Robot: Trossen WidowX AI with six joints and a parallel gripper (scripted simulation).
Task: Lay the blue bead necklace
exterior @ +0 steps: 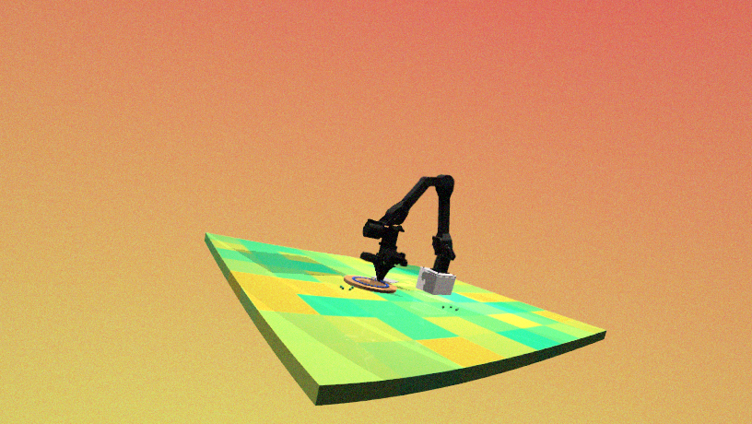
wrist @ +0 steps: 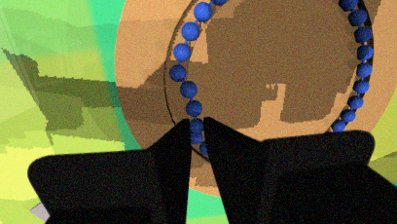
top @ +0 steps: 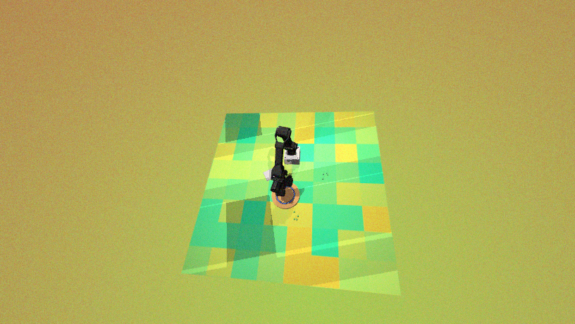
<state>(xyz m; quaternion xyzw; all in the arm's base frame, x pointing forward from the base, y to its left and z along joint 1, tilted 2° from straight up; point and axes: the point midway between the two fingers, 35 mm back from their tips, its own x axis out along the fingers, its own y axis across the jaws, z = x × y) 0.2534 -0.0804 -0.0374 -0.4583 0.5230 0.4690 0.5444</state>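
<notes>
The round tan bead board point(wrist: 141, 58) point(top: 285, 201) point(exterior: 370, 283) lies flat on the patchwork table. The blue bead necklace point(wrist: 182, 52) point(top: 297, 196) point(exterior: 363, 280) lies as a ring on the board, but near my fingers it lies just inward of the groove. My gripper point(wrist: 197, 125) point(top: 282, 192) point(exterior: 380, 277) points straight down at the far left part of the ring. Its black fingers are shut on a bead or two of the necklace, right at the groove. The stretch of necklace under the fingers is hidden.
A white-grey box point(top: 292, 156) point(exterior: 436, 280) stands by the arm's base. Small dark beads lie loose in front of the board point(top: 296, 217) point(exterior: 345, 288) and further off to the side point(top: 325, 175) point(exterior: 449, 306). The table ends in open edges point(exterior: 463, 376).
</notes>
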